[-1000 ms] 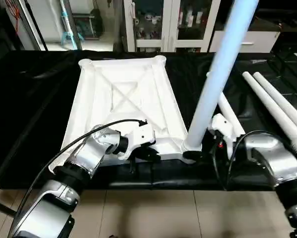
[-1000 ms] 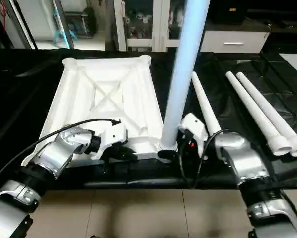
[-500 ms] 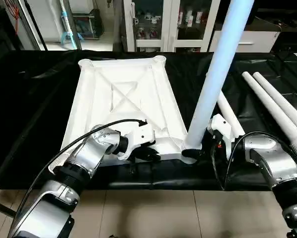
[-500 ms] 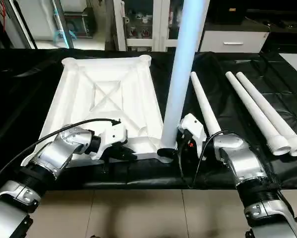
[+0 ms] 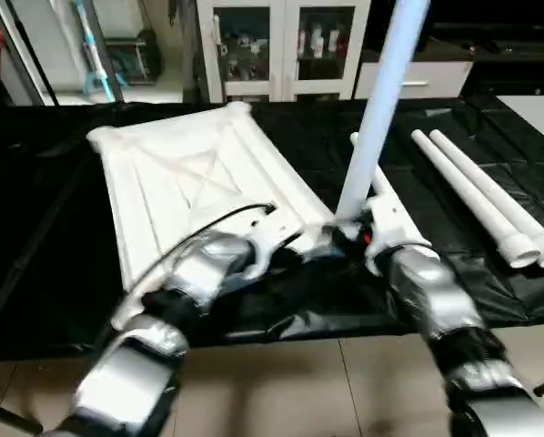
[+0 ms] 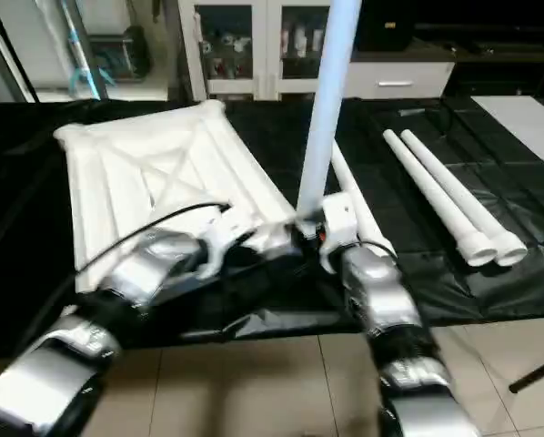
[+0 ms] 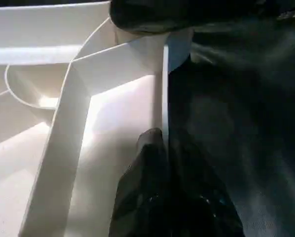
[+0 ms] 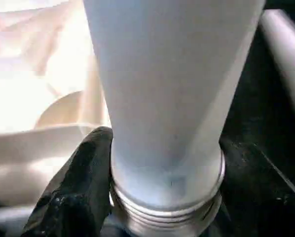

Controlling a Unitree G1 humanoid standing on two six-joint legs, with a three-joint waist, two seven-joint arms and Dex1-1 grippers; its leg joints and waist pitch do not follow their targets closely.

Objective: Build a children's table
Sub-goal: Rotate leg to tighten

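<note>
While the tabletop [image 5: 176,187] lay ribbed side up on the black-draped work table [image 5: 35,228], one white leg [image 5: 374,109] stood nearly upright at its near right corner, long axis rising out of frame and leaning slightly right. The right gripper [image 5: 352,238] was the closer one: its black fingers [image 8: 76,195] clasped the leg just above the threaded collar at its base. Seating it probably meant turning it about that axis. The left gripper [image 7: 163,148] was clenched on the thin rim of the tabletop's near edge, left of the leg, likely bracing it. Three more smooth tubular legs [image 5: 477,196] with flared ends lay loose to the right, running near to far. All parts looked like matte moulded plastic.
</note>
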